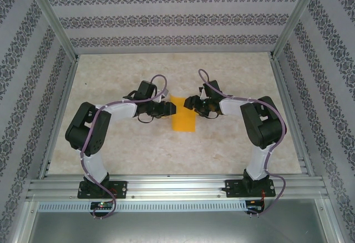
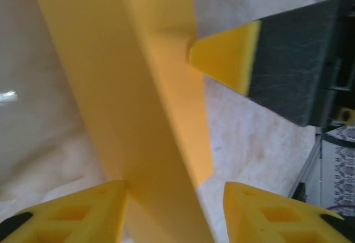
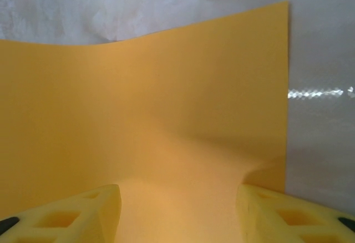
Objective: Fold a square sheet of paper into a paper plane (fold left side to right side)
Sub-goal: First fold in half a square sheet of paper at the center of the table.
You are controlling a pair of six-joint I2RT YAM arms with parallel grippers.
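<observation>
One sheet of thin bright orange paper (image 1: 183, 120); one pale marbled tabletop (image 1: 233, 151). Two black-and-white robot arms, left arm (image 1: 91, 135) and right arm (image 1: 259, 129), each trailing one lilac cable (image 1: 113, 109), two cables in all. Two grippers, left gripper (image 1: 170, 109) and right gripper (image 1: 189, 102), each with two yellow moulded fingers (image 3: 77, 215), four altogether. Three walls (image 1: 177, 18) papered in grey floral stripes.

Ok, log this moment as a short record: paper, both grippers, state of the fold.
paper: square sheet of paper, bright orange, doubled into a narrow rectangle on the table between the arms
left gripper: jaws apart, at the paper's left edge, not clamping it
right gripper: jaws apart over the paper's far right part, one fingertip against the paper
fold: made but loose; the sheet bows upward in the right wrist view, not pressed flat
</observation>
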